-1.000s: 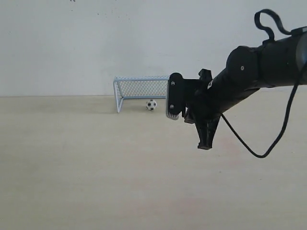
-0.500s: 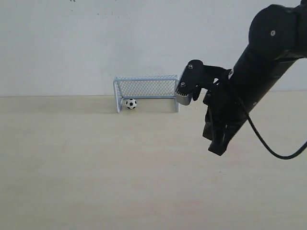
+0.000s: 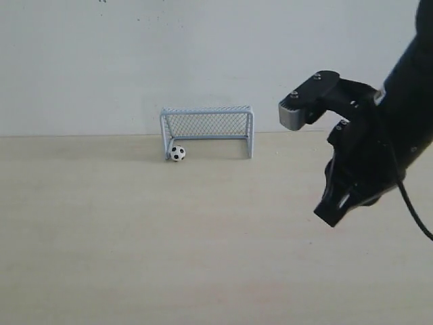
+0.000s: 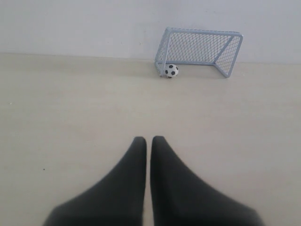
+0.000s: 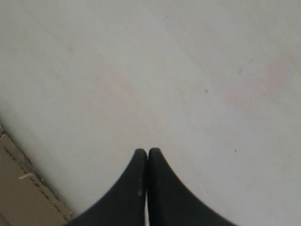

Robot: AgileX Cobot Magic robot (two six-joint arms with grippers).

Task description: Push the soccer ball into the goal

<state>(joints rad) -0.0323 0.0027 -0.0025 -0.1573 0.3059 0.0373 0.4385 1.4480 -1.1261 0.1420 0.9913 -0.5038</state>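
The soccer ball [image 3: 177, 154] is small, white with black patches, and is at the left post in the mouth of the goal [image 3: 207, 131]. The goal has a pale blue frame with mesh netting and stands by the back wall. The left wrist view shows the same ball [image 4: 171, 71] beside the goal [image 4: 198, 49], far ahead of my left gripper [image 4: 148, 139], which is shut and holds nothing. My right gripper [image 3: 331, 217] hangs raised at the right, well away from the goal. It is shut too, with bare table under it [image 5: 147, 150].
A pale wooden table [image 3: 135, 237] runs back to a white wall [image 3: 203, 54]. In the right wrist view the table's edge and a brown surface [image 5: 19, 197] beyond it show at one corner.
The ball rolled left along the goal mouth and reached the left post. My right arm drew back to the right and rose, uncovering the goal's right side.
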